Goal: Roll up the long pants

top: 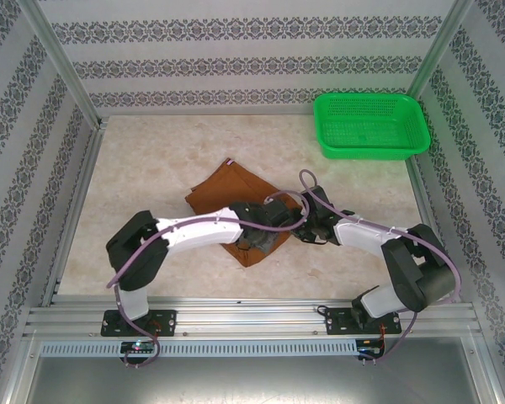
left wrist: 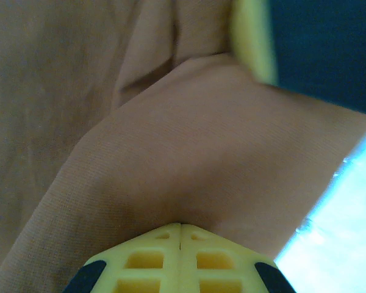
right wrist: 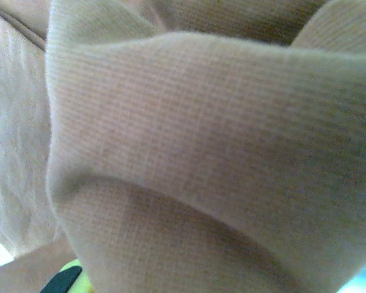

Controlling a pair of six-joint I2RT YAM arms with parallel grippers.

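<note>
Long pants (right wrist: 201, 122) cover right end effector (top: 306, 229) — jaws hidden (blurred cloth).

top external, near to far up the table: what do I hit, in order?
left arm base and right arm base, level with each other at the near edge → long pants, bunched mid-table → green basket at the far right. The arms' forward links overlap the pants, so they are left out.
</note>
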